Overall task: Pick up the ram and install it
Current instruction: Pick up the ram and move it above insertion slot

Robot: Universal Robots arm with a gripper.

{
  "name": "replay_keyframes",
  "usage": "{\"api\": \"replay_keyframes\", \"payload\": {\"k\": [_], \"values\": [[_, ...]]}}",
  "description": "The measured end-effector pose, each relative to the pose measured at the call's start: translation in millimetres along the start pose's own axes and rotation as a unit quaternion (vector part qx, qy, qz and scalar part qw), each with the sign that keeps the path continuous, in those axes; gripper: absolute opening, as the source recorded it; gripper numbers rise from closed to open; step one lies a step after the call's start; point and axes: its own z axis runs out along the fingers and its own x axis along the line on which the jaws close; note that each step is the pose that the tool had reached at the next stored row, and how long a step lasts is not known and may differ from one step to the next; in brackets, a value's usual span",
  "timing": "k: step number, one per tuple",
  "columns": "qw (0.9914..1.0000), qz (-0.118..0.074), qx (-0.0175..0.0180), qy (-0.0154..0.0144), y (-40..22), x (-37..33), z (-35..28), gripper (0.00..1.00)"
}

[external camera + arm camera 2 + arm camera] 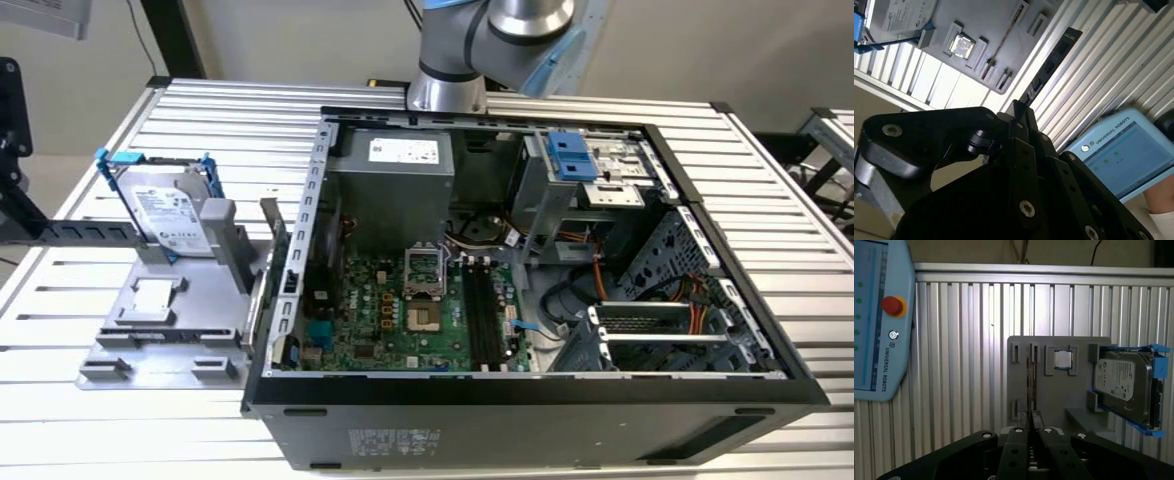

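In the second wrist view the ram (1054,62), a long dark stick with rectangular chips, juts out sideways from the tips of my gripper (1019,105). The black fingers are closed together on its near end, and the rest of the stick is in plain view. In the first wrist view my gripper (1030,414) hangs well above the ribbed table, its shut tips in line with the slotted brackets of the grey fixture (1054,390). The long black motherboard slots (487,315) lie inside the open computer case (534,385).
The grey fixture (160,350) stands at the case's side on the exterior view's left. It carries a hard drive (1124,385) in a blue bracket and a small square chip (1062,360). A blue teach pendant (1119,150) is held up off the table, with a person's sleeve (1161,215) beside it.
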Motion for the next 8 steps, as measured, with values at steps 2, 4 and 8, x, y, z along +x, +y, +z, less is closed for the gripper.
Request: {"api": "replay_keyframes", "payload": {"k": [2, 4, 8], "values": [[1.00000, 0.000, -0.0003, 0.0001, -1.4, 0.0, -0.1, 0.00], [1.00000, 0.000, -0.0009, 0.0000, -5.1, 0.0, -0.1, 0.00], [1.00000, 0.000, -0.0025, 0.0001, -14.6, -0.2, -0.4, 0.00]]}}
